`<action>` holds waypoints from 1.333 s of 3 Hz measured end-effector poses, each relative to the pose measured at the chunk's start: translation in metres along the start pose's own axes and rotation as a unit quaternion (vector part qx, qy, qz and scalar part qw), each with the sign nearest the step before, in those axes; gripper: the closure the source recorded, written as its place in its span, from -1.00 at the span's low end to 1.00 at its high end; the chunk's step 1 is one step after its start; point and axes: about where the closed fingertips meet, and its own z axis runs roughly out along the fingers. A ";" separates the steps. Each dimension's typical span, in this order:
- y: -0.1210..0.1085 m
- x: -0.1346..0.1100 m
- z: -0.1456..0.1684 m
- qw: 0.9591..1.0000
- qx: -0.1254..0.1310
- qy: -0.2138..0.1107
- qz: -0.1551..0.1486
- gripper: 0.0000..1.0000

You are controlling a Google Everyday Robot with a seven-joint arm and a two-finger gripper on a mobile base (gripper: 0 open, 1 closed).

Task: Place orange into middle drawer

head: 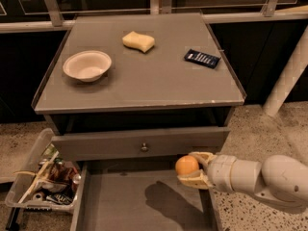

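Observation:
The orange (186, 165) is small and round, held between the fingers of my gripper (191, 167). The gripper reaches in from the right on a white arm (255, 177). It is shut on the orange and holds it above the right side of the open middle drawer (125, 201), near its right wall. The drawer has a wide flat floor, and the arm's shadow falls on it. Above it is a closed drawer front with a small round knob (144, 147).
On the cabinet top (144, 85) sit a white bowl (87, 65) at the left, a pale yellow sponge (138, 41) at the back and a dark blue packet (202, 58) at the right. A clear bin of snacks (43, 182) stands on the floor at the left. A white post (288, 71) stands at the right.

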 end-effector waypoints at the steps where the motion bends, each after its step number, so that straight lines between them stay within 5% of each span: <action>1: 0.009 0.045 0.053 0.999 -0.036 -0.028 0.012 1.00; 4: 0.004 0.073 0.114 0.998 -0.059 -0.023 -0.010 1.00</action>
